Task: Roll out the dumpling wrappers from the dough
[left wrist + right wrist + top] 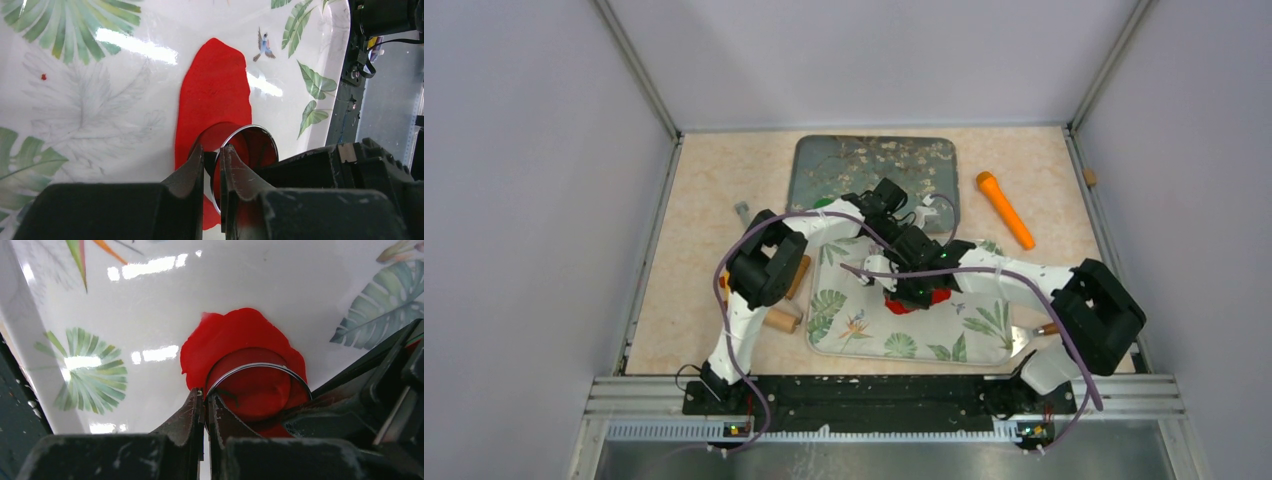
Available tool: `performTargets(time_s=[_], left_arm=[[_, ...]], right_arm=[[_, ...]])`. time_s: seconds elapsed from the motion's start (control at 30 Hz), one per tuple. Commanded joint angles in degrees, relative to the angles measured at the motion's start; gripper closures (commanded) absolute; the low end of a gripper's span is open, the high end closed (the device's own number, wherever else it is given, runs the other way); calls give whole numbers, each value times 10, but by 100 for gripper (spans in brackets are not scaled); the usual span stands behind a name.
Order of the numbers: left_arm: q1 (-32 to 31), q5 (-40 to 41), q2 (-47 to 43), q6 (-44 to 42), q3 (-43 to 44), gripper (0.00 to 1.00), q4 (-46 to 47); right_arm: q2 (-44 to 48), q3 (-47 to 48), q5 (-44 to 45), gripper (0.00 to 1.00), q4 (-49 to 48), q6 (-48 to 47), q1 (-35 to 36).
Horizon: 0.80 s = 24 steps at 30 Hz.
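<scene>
Left gripper (212, 162) fills the bottom of its own wrist view: fingers nearly together, narrow gap, with the wall of a metal ring (252, 142) standing in that gap. It reads as a pinch on the ring's near wall.

Right gripper (205, 402): fingers fully together, tips right at the ring's rim on its side. Can't tell if the rim is actually caught between them.

The ring sits upright, pressed into a flat sheet of red dough (215, 90). The sheet is long and ragged-edged, and the ring is at its near end in the left wrist view. Inside the ring is a round red wrapper (250, 385), with a clean circular edge set off from the sheet around it.

The dough lies on a glossy white leaf-print tray (100, 100), roughly mid-tray. A small red crumb (43, 77) sits apart on the tray.

Top view: both arms meet over the leaf tray, with the red dough showing just under the wrists.
- Behind it is a grey blossom-print tray (824, 160).
- A small green bit (824, 203) is at that tray's near-left edge, beside the left arm. Too small to tell its shape.
- An orange stick (1005, 209) lies on the table right of the grey tray.
- A wooden roller (781, 320) lies on the table just left of the leaf tray, by the left arm.
</scene>
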State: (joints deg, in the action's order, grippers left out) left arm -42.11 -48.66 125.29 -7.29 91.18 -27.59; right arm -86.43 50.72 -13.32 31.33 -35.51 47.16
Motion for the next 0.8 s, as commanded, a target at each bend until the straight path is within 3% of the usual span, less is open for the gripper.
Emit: performTargets(time_s=[0.0, 0.13, 0.5, 0.67, 0.77], left_arm=[[-42, 64, 63, -10, 12, 100, 13], [-47, 61, 75, -3, 33, 100, -1], [-47, 59, 65, -11, 43, 100, -23], [-29, 30, 24, 10, 46, 64, -22], [-4, 6, -16, 51, 45, 54, 2]], right_arm=[[-55, 1, -34, 100, -43, 122, 25], [-76, 15, -45, 100, -46, 161, 26], [-77, 25, -29, 100, -43, 159, 25], [-57, 57, 6, 100, -11, 123, 24], [-43, 76, 13, 100, 18, 101, 25]])
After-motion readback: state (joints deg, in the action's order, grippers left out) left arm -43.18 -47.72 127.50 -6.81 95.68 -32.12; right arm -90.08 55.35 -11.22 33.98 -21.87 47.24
